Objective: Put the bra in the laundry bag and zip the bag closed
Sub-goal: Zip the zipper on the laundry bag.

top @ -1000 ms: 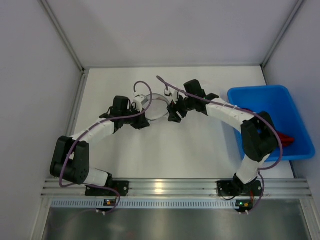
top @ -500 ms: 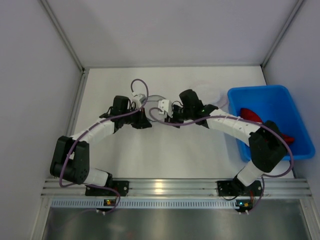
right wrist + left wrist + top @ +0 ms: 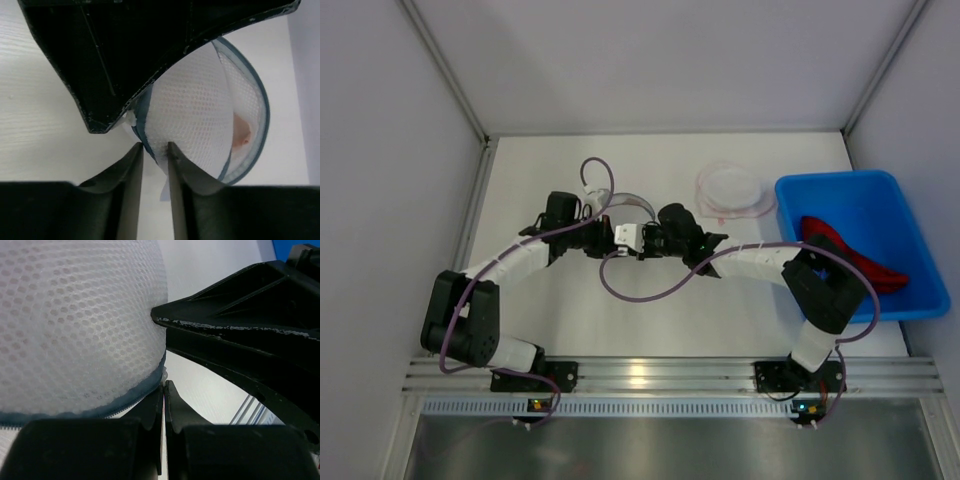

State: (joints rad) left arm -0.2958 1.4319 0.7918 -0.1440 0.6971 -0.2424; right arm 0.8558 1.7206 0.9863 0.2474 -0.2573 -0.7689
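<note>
**Two hands, one zip:** Two robot hands meet over a white mesh laundry bag at the middle of the bench. The left hand is clenched on the bag's blue zipper edge, and the mesh bulges away toward its 10 o'clock. The right hand has its fingers narrowed about the same rim, with the bag swelling toward its 1 o'clock. Whether this hand actually bites cannot be told.

A pinkish patch shows through the mesh, perhaps the bra, though that is unclear.

The bag looks light, soft and floppy, likely to sag or fold wherever it is unsupported. The mesh could snag, so the stiffer zipper tape seems the sound place to take hold, one hand anchoring the rim while the other runs the zip shut.

From above, a pink-rimmed white round piece lies at 2 o'clock from the hands. A blue bin holding a red garment sits at 3 o'clock.
</note>
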